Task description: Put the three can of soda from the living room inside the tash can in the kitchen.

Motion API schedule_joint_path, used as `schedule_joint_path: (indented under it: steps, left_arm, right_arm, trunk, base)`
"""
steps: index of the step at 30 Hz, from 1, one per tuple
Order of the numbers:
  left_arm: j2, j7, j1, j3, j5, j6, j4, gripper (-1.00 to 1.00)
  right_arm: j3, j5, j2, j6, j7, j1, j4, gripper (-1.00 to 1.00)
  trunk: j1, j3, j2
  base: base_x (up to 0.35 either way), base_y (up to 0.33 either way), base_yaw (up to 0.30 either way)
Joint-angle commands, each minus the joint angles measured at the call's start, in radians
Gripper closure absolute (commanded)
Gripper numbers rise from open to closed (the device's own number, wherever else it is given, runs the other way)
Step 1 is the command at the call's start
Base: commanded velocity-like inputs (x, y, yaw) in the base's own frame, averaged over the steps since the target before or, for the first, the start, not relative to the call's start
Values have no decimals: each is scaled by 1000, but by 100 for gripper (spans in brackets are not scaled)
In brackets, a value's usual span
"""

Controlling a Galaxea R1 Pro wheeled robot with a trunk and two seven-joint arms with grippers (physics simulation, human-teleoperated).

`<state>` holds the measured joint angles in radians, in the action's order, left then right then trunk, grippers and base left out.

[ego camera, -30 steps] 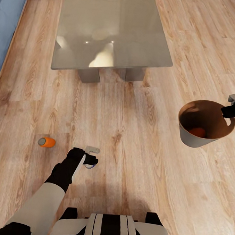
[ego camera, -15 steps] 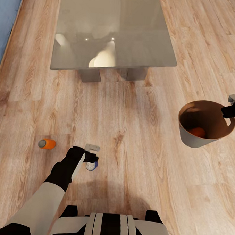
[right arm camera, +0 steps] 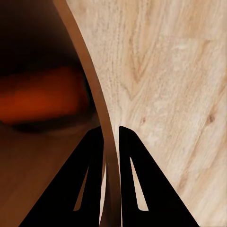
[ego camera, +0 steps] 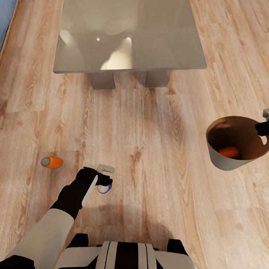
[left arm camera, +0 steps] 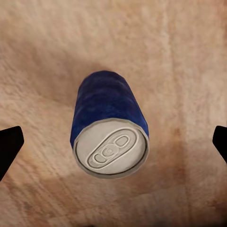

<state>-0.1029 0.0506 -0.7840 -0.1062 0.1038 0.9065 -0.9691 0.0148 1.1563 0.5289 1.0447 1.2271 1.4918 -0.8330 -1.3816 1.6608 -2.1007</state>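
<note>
Left arm: white smooth forearm shell, then a matte black wrist section of faceted, blocky shape. Left hand [ego camera: 104, 179]: black body, one pale grey mount piece with rounded tip, plus a white strip along the wrist side. In the left wrist view its fingertips appear as black wedges. Right hand [ego camera: 267, 120]: black body, pale grey mount piece; in the right wrist view, two slim black tapered fingers [right arm camera: 92, 184] with slotted openings. Trunk [ego camera: 127, 259]: white casing with black stripes, black shoulder blocks either side.
</note>
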Motion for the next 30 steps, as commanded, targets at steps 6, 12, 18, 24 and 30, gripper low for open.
schedule_joint_path:
  steps: [6, 12, 18, 24, 30]
  left_arm:
    - [0, 1, 0, -1, 0, -1, -8, -100]
    - [0, 0, 0, -1, 0, 0, -21, -100]
    - [0, 0, 0, -2, 0, 0, -21, -100]
    - [0, 0, 0, -2, 0, 0, -22, -100]
    - [0, 1, 0, -2, 0, -1, -24, -100]
  right_arm:
    - [2, 2, -2, 3, 4, -1, 0, 100]
    - [1, 3, 0, 3, 4, -2, 0, 100]
    - [0, 3, 2, 3, 4, -2, 0, 100]
    - [-1, 3, 1, 3, 5, -2, 0, 100]
    - [0, 3, 1, 3, 5, -3, 0, 100]
  trunk:
    - [-15, 21, -28]
    - [-15, 28, -28]
    - [-27, 44, -49]
    - [-27, 51, -49]
    - [-27, 57, -49]
  base:
    - [0, 0, 0]
    - [0, 0, 0]
    - [0, 0, 0]
    - [-64, 0, 0]
    - [-195, 0, 0]
